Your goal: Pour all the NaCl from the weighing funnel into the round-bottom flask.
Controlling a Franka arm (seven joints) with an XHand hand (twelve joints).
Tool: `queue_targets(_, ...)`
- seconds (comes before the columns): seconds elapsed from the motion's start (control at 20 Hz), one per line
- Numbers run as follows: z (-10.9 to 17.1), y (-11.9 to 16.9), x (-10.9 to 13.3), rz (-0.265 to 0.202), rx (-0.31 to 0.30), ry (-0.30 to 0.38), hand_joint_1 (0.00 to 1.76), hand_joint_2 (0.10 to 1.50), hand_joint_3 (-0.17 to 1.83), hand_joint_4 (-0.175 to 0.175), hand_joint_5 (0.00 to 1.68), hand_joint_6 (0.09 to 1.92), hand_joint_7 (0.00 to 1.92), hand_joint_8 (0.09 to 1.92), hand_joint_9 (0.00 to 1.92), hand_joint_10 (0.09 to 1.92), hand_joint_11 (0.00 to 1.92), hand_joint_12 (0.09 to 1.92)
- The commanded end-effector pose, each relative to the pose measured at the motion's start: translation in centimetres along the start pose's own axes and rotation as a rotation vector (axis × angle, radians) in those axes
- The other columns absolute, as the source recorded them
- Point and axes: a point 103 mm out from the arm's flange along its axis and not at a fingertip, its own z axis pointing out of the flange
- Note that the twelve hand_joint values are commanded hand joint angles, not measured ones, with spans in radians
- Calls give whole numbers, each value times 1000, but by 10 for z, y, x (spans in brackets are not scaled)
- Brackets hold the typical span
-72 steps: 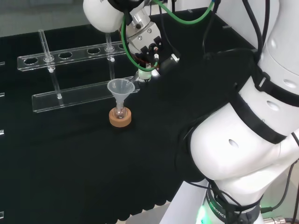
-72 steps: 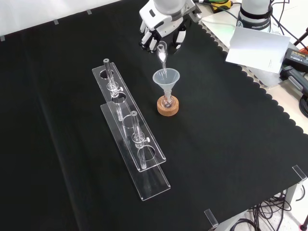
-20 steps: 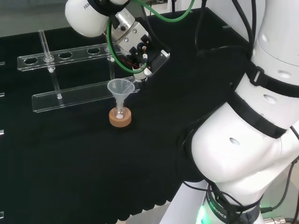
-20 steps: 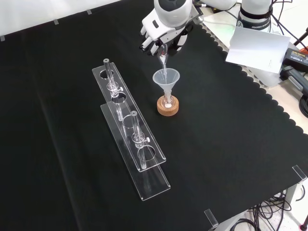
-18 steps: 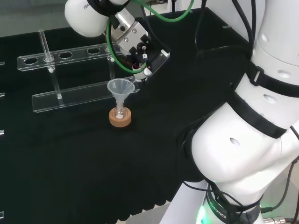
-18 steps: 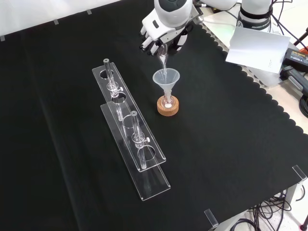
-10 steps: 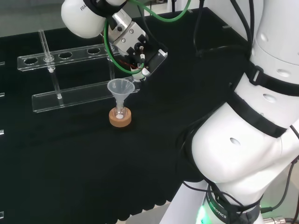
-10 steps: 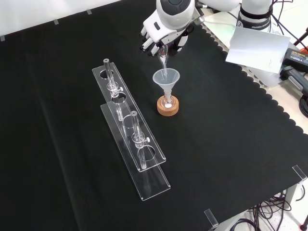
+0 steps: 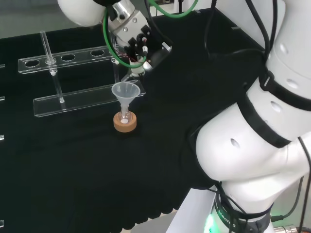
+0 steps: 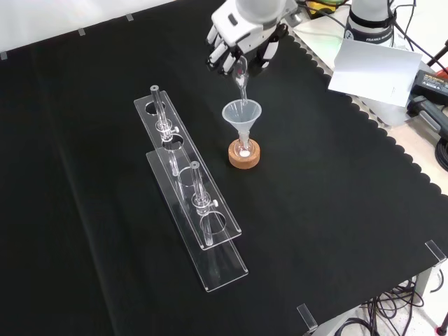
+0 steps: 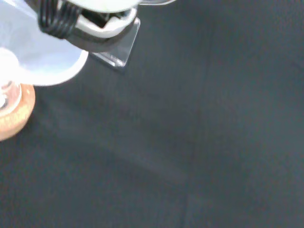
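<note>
One slim glass weighing funnel (image 10: 241,75) is pinched in the hand's (image 10: 241,36) curled fingers, tipped spout-down over the plastic funnel (image 10: 241,114) seated in the round-bottom flask (image 10: 243,148) — light, slippery and fragile, so best held at its wider upper end.

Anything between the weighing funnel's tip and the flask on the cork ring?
Yes: in the front view, a clear plastic funnel sits in the flask, directly under the weighing funnel.

Black cloth (image 10: 105,210) over a bench, scalloped along its edge.
In the front view, beside the hand (image 10: 241,31), a pale bench top (image 10: 392,105) carries white paper (image 10: 374,66) and cables (image 10: 437,133).
</note>
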Motion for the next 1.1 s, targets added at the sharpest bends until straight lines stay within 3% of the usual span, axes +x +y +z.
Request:
queue_targets(0.05,31,13,10,15,88,-142,1134,730,449,175,1385,383,641,711,1183,157,1018,915)
queue_targets(0.4,36,13,6,17,94,-129,1134,730,449,175,1385,381,638,711,1182,156,1017,915)
queue_targets(1.1,27,10,7,11,51,-144,1134,730,448,175,1387,378,631,711,1180,153,1017,915)
